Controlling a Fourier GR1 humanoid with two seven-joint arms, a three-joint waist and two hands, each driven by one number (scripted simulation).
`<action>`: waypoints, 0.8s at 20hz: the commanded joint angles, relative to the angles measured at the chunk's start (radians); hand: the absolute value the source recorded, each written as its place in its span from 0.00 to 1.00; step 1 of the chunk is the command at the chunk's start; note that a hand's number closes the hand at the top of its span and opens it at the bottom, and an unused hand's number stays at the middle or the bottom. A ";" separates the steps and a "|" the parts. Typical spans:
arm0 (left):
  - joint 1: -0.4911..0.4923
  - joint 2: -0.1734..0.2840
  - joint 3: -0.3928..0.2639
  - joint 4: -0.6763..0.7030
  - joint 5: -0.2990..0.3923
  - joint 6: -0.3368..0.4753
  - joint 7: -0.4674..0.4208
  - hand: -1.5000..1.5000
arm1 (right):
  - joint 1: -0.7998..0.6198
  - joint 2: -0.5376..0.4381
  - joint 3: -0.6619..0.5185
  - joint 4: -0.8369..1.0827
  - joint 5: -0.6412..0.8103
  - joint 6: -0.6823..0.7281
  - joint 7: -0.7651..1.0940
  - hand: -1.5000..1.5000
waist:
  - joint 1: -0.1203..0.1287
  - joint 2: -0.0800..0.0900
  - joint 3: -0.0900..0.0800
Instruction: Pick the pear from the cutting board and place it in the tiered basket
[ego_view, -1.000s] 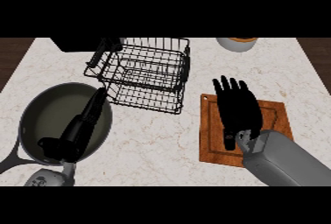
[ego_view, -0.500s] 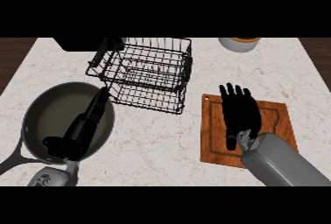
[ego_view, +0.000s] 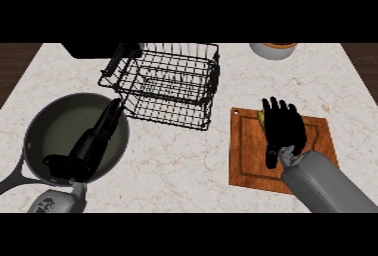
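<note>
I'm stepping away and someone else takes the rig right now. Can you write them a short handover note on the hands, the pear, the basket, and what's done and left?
Right hand: open, fingers straight, lying flat over the cutting board, covering the pear; only a yellow-green sliver shows at the hand's left edge.
Left hand: over the pan at the left, fingers extended, holding nothing.
Tiered basket: stands up and left of the board, no pear in it.
Done: right hand is over the pear.
Left: close on the pear, lift it, carry it to the basket, release.
</note>
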 joint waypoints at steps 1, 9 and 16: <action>-0.026 -0.027 0.000 0.063 -0.014 0.015 0.083 0.50 | 0.062 0.011 -0.003 0.013 0.040 -0.052 -0.028 0.00 | -0.006 0.013 -0.014; -0.016 -0.047 0.019 0.113 -0.047 -0.021 0.017 0.50 | 0.041 0.039 -0.050 0.150 0.073 -0.092 -0.145 0.00 | -0.003 0.014 -0.014; -0.021 -0.062 0.025 0.120 -0.064 -0.029 0.018 0.50 | 0.002 0.121 -0.050 0.210 0.117 -0.246 -0.280 1.00 | -0.001 0.016 -0.014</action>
